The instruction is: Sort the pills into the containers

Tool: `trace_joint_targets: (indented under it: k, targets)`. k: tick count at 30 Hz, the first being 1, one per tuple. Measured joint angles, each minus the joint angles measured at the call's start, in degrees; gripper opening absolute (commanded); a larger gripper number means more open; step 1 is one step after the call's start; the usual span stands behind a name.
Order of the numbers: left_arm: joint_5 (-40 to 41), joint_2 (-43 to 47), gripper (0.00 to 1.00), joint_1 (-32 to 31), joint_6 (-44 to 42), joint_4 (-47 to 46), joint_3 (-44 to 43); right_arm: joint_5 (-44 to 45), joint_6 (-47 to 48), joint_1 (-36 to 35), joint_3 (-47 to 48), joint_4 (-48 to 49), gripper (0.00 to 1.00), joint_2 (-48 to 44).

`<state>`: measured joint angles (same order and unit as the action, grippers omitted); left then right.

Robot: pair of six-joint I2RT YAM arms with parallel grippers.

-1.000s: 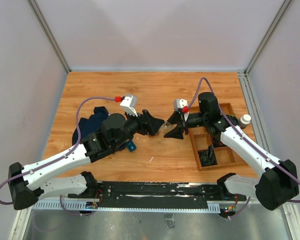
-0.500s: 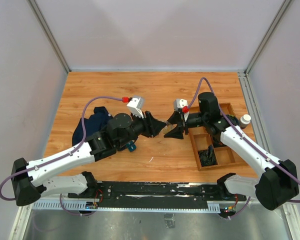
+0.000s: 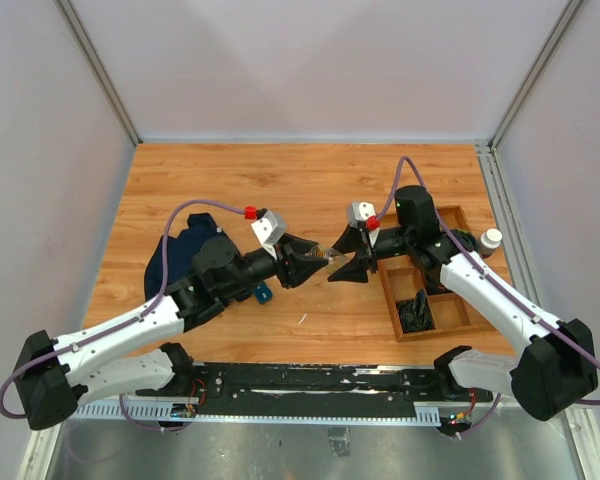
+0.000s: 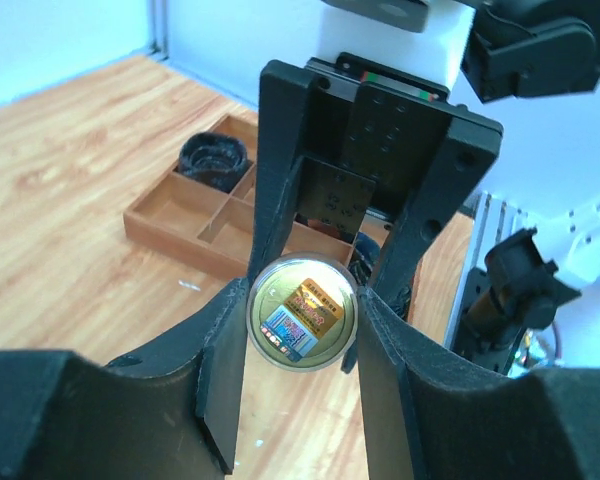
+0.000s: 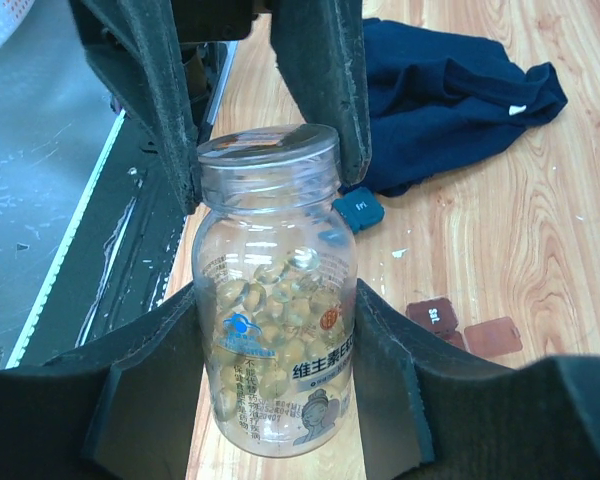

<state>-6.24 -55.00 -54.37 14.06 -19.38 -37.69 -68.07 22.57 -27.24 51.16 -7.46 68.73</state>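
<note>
Black fingers of the right gripper clasp a clear round bottle by its body, one finger pressed on each side. The bottle is held off the table, between the two arms. It is about half full of pale yellow pills and carries a printed label low on its front. The left gripper comes in from the opposite side and is clamped on the bottle's clear cap, a finger tight against each edge. From the left wrist, the cap shows as a round disc seated between the two fingers.

On the wooden table, below and beyond the bottle, lie two small reddish-brown containers side by side; whether they touch cannot be told. A small blue box sits just beyond them, at the edge of a crumpled dark blue cloth. From above, the cloth lies under the left arm. A divided wooden tray lies under the right arm, with a black bundle in its near compartment. A small white bottle stands just outside the tray's right edge.
</note>
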Motion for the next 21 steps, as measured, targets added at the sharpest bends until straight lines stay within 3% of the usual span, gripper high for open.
trace_joint_targets:
  k: [4, 8, 11, 15, 17, 21]
  targets:
    - [-15.6, -1.4, 0.13, 6.6, -7.5, -3.4, 0.7, 0.1, 0.5, 0.0, 0.0, 0.8, 0.01, 0.0]
    - [-25.9, -5.0, 0.17, 10.4, -14.4, -3.4, -1.5, 0.9, 1.0, 0.1, 0.0, 0.5, 0.01, 0.0]
    - [-30.6, -7.9, 0.36, 12.1, -16.2, -3.6, -3.4, 2.2, 1.2, 0.1, 0.0, -0.1, 0.01, 0.0]
    - [-32.7, -9.3, 0.8, 13.1, -15.6, -4.7, -3.9, 2.8, 0.9, 0.2, 0.0, -0.5, 0.01, 0.0]
    - [-33.2, -9.1, 0.95, 12.9, -14.9, -4.5, -3.7, 2.7, 0.4, 0.2, 0.0, 0.3, 0.01, 0.0]
    - [-31.2, -6.2, 0.99, 12.5, -11.5, -4.6, -1.8, 2.8, 0.1, 0.2, 0.1, 0.8, 0.01, -0.1]
